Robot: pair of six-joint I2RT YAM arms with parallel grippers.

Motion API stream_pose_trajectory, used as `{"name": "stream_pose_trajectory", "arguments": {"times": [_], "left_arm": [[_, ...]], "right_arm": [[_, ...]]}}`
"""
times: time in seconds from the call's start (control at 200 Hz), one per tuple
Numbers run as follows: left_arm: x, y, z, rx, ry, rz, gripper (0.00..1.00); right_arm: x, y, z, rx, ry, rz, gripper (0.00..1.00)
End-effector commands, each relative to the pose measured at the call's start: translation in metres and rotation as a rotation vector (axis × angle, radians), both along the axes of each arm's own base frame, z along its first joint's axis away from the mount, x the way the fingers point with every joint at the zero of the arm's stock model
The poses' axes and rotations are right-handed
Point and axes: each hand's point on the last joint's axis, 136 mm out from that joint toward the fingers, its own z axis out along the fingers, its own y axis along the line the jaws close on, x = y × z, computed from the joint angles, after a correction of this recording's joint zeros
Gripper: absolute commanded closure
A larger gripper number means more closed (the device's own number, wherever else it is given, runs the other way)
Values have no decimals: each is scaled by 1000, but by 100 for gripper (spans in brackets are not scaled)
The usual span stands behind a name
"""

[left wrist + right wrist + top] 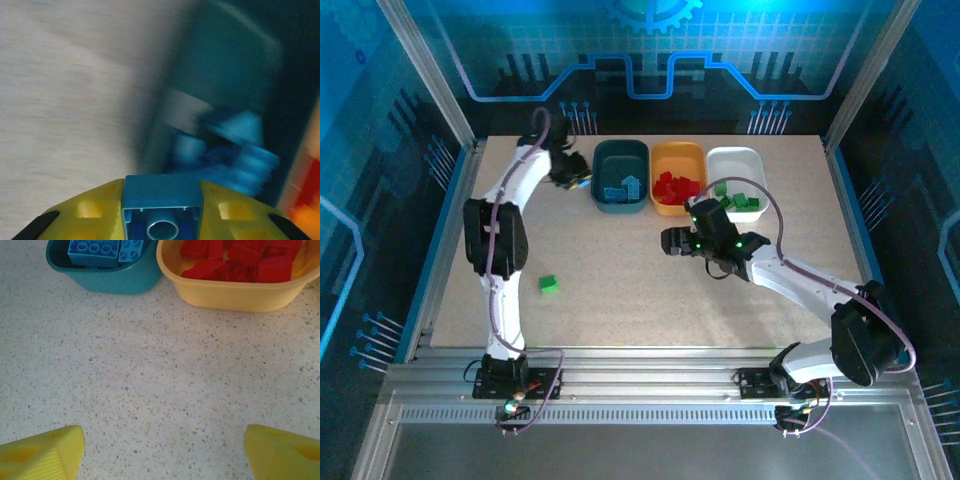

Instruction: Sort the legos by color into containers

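The tabletop [620, 250] was a pale beige board flecked with fine dark speckles. 2 aluminium posts [425, 70] rose at its far corners, and slotted aluminium rails [640, 385] ran along the near edge. Behind stood a back panel [650, 50] printed with a gear and circuit lines, glowing blue. Clear side panels [360, 200] carried similar line patterns, and cool blue light tinted the whole enclosure.

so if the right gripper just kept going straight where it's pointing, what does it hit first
Probably the bare table, which the open right gripper seems angled down toward. Farther on, its line heads between the teal tub and yellow tub; depth is unclear.
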Motion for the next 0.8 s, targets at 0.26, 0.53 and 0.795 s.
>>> {"name": "stream_pose_trajectory", "arguments": {"times": [0.26,0.53,0.795], "left_arm": [[35,-85,1,-180,-84,-157,71],[44,-88,33,-149,-157,-164,23],[-39,-28,111,36,-247,-44,2]], "right_arm": [[-17,-32,19,-14,-43,-49,16],[-22,-42,38,-14,-85,-52,15],[-29,-46,42,18,-104,-54,14]]}}
